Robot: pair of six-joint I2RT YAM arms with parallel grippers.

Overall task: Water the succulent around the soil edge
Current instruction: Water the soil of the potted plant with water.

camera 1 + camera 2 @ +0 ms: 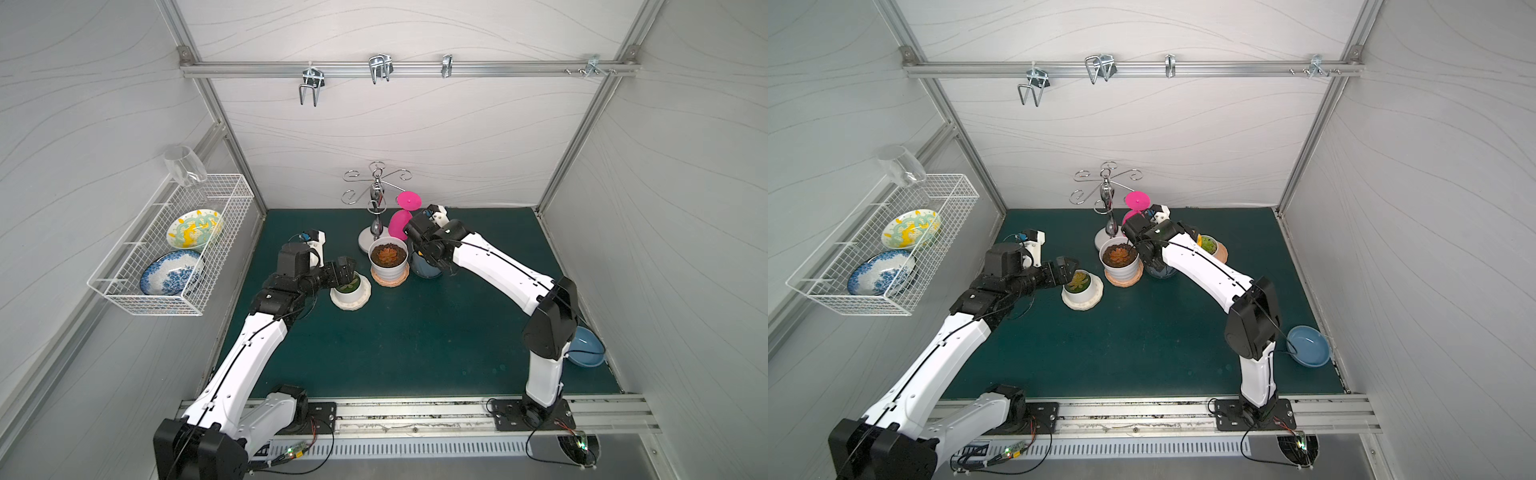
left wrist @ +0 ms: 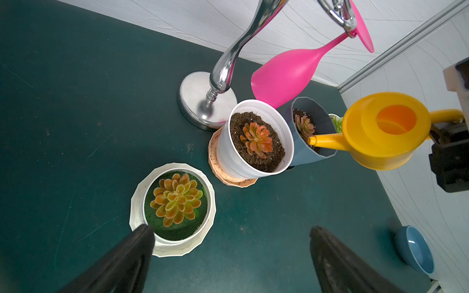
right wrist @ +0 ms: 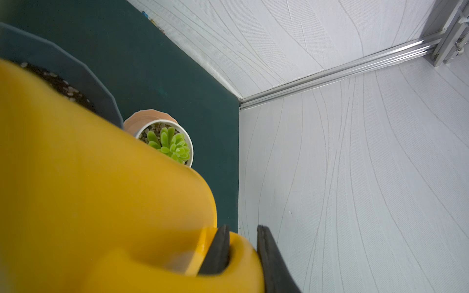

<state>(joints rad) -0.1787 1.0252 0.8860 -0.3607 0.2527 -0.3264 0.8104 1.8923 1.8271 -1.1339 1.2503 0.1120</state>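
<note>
right tool (image 3: 243,229) clamped on handle of yellow watering can (image 2: 380,132), can held off the table (image 2: 76,101). Spout tip sat over soil (image 2: 298,113) at rim of grey-blue pot (image 2: 309,156), just beside succulent (image 2: 304,126). Succulent: small pink-orange rosette, upright, dark soil w/ pale specks. Pot stood right next to taller white pot (image 2: 228,152). left tool (image 2: 232,229) open, empty.
</note>
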